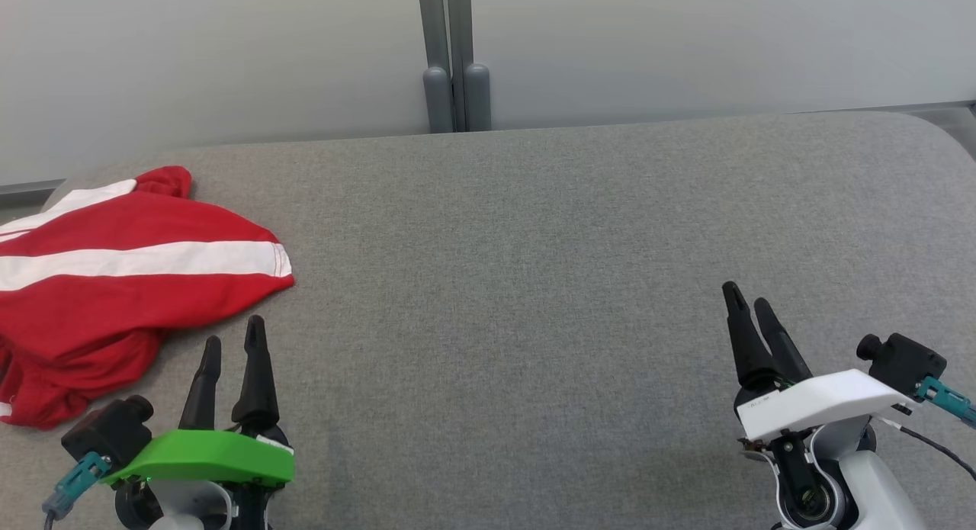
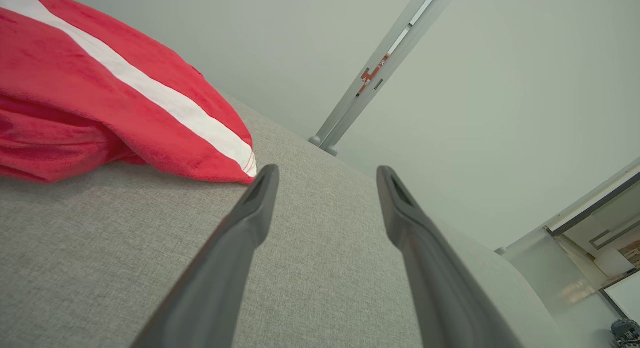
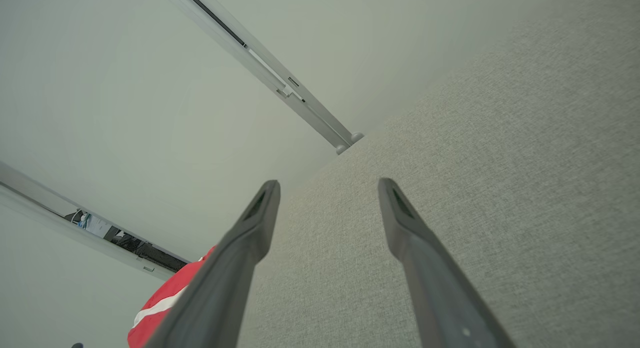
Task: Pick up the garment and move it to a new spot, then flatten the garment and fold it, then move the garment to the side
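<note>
The garment (image 1: 114,278) is red with white stripes and lies bunched at the left end of the grey fabric surface (image 1: 534,286), partly cut off by the head view's left edge. My left gripper (image 1: 234,332) stands open just right of and below the garment's near corner, nothing between its fingers. In the left wrist view the garment (image 2: 100,102) fills the upper left, its striped corner just beyond the left gripper (image 2: 327,172). My right gripper (image 1: 751,297) stands open at the lower right, far from the cloth. In the right wrist view the right gripper (image 3: 329,185) is empty and the garment (image 3: 165,303) peeks at bottom left.
A pale wall with a grey vertical post (image 1: 455,57) runs behind the surface. The surface's far edge curves down at the right corner (image 1: 938,133). Wide bare grey fabric lies between the two grippers.
</note>
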Available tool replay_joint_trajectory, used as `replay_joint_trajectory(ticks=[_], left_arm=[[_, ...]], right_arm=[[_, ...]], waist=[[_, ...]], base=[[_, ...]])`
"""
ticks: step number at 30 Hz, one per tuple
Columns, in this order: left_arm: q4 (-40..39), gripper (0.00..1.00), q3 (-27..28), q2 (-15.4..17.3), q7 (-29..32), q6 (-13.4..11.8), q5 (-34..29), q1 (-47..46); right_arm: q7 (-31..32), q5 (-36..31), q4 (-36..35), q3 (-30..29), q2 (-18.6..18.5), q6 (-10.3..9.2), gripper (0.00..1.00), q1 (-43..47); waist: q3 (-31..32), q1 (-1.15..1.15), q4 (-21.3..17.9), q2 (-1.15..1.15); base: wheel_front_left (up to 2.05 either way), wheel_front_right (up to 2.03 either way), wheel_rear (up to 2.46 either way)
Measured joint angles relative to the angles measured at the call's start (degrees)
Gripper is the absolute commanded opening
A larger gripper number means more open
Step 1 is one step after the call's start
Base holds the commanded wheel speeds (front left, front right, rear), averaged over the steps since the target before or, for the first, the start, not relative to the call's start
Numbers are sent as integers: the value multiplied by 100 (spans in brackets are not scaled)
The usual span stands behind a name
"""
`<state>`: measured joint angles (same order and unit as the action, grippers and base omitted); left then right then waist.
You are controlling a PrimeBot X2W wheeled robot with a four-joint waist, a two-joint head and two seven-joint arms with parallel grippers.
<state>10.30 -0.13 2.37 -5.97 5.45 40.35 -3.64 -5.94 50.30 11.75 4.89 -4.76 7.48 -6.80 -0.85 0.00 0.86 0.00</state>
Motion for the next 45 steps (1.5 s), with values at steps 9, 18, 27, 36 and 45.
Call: replay_joint_trajectory(ticks=[9,18,27,36,45], left_arm=[[-7,100,-55,3,-148,-41,-590,-3],[-13,100,-141,7,-278,-43,-1068,-20],[-4,100,-194,10,-413,-44,-1562,-28],[2,100,-231,13,-525,-51,-1992,-47],[-1,100,-276,19,-631,-77,-2370,-47]], right_arm=[[-142,-755,107,9,24,0,100,-59],[-278,-1248,163,108,33,0,100,-99],[-409,-1660,209,196,24,0,100,-178],[-526,-2085,235,244,24,0,100,-208],[-628,-2460,182,270,29,0,100,-236]], waist=[[-14,0,11,0],[-21,0,21,0],[-32,0,32,0],[-35,0,36,0],[-26,0,32,0]], base=[[0,0,0],[0,0,0],[0,0,0],[0,0,0],[0,0,0]])
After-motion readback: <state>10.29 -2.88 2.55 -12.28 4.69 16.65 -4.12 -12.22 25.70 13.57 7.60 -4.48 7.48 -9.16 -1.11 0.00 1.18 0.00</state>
